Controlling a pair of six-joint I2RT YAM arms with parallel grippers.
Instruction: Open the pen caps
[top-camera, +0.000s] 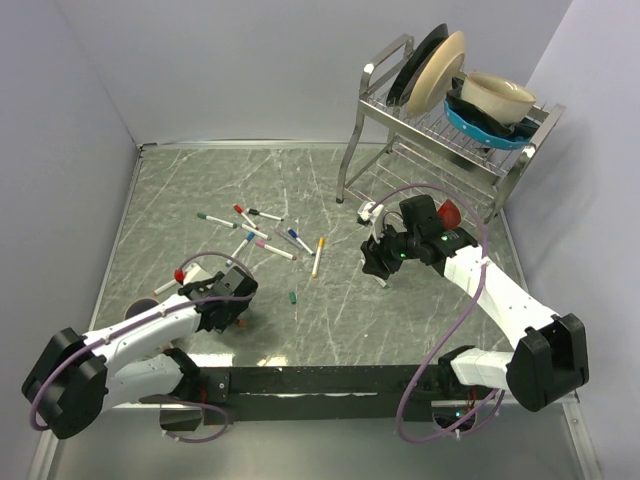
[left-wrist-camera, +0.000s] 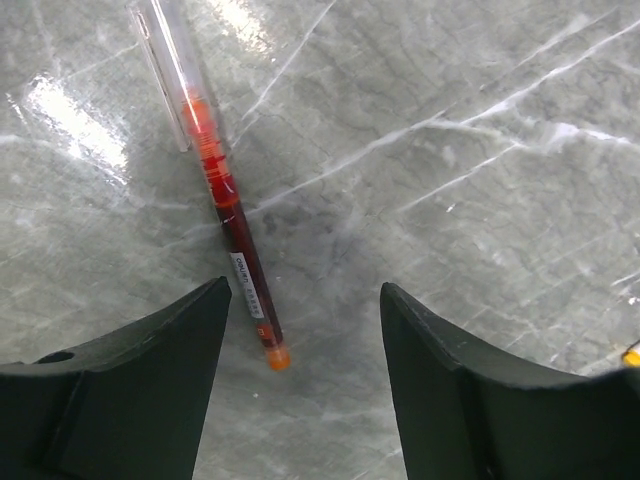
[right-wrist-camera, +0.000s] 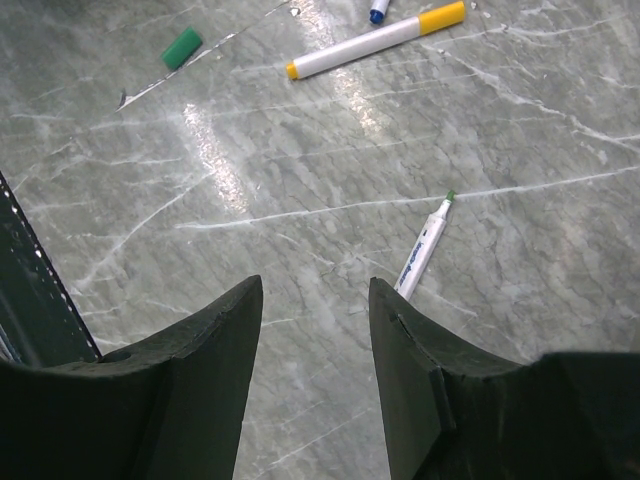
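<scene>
Left claw (left-wrist-camera: 303, 300) gapes empty over a red pen (left-wrist-camera: 236, 240), centre frame. Right claw (right-wrist-camera: 315, 290) parted, empty; loose green cap (right-wrist-camera: 182, 47) upper left.

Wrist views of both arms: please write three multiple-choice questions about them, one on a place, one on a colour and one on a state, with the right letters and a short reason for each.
1. In the right wrist view, where is the loose green cap?
A. Between the claw fingers
B. On the table, upper left, apart from every marker
C. Pushed onto a marker

2. In that view, what colour are both ends of the long marker near the top?
A. Yellow
B. Pink
C. Black

3. In the left wrist view, what is the state of the red pen?
A. Standing upright
B. Clamped in the claw
C. Lying flat on the table

Answers:
1 B: it lies alone on bare stone.
2 A: yellow shows at each end of the white barrel.
3 C: it lies flat, and the left claw is open, not gripping it.
</scene>
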